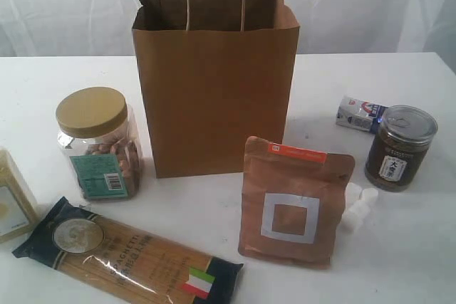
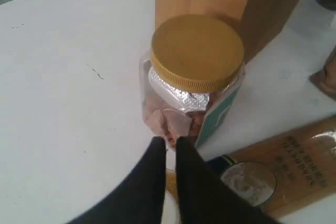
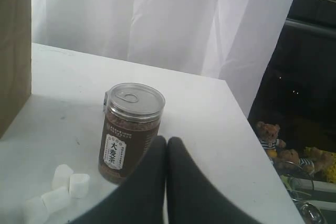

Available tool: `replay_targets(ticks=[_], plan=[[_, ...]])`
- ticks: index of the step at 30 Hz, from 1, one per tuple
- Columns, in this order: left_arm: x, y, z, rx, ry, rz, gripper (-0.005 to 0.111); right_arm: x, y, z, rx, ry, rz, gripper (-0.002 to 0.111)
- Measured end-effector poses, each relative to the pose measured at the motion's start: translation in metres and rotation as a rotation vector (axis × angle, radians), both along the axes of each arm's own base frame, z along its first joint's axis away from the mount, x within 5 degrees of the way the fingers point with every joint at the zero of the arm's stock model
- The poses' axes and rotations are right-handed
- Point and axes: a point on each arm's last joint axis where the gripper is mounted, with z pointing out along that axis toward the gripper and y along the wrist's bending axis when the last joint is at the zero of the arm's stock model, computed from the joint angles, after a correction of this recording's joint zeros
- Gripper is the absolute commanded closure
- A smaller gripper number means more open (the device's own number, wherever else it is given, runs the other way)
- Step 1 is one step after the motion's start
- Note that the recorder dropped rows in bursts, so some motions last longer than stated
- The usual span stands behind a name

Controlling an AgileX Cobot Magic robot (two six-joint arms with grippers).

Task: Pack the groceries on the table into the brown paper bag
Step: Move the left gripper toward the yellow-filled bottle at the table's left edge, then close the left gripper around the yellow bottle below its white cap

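Note:
The brown paper bag (image 1: 214, 83) stands upright and open at the middle back of the table (image 1: 57, 76). Left of it stands the tan-lidded nut jar (image 1: 100, 144), with the pale box (image 1: 13, 201) at the left edge and the spaghetti packet (image 1: 128, 254) lying in front. The copper pouch (image 1: 293, 201) leans at front right, with white marshmallows (image 1: 356, 204) beside it. Further right are the dark silver-lidded jar (image 1: 400, 147) and the small carton (image 1: 360, 113). My left gripper (image 2: 169, 141) hovers slightly open by the nut jar (image 2: 197, 51). My right gripper (image 3: 167, 140) is shut beside the dark jar (image 3: 130, 129). Neither gripper shows in the exterior view.
A white curtain (image 1: 71, 5) hangs behind the table. In the right wrist view the table's edge (image 3: 247, 124) runs close to the dark jar, with a dark drop and soft toys (image 3: 270, 135) beyond. The bag's wall (image 3: 13, 40) rises beyond the marshmallows (image 3: 58, 192).

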Motion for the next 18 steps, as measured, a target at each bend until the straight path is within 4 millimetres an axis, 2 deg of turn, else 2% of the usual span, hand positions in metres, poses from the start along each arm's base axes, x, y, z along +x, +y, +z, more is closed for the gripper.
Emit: replay_targets(ticks=[3, 5, 14, 18], plan=[[-0.001, 0.001, -0.006, 0.043, -0.005, -0.018, 0.050, 0.000, 0.000, 0.000, 0.000, 0.000, 0.000, 0.108], [-0.002, 0.002, -0.009, 0.060, 0.002, -0.009, 0.041, 0.000, 0.000, 0.000, 0.000, 0.000, 0.000, 0.108], [-0.011, -0.001, -0.036, 0.063, 0.080, 0.020, 0.025, 0.000, 0.000, 0.000, 0.002, 0.000, 0.000, 0.108], [-0.009, 0.004, -0.041, 0.100, 0.075, 0.082, 0.022, 0.000, 0.000, 0.000, 0.002, 0.000, 0.000, 0.108]])
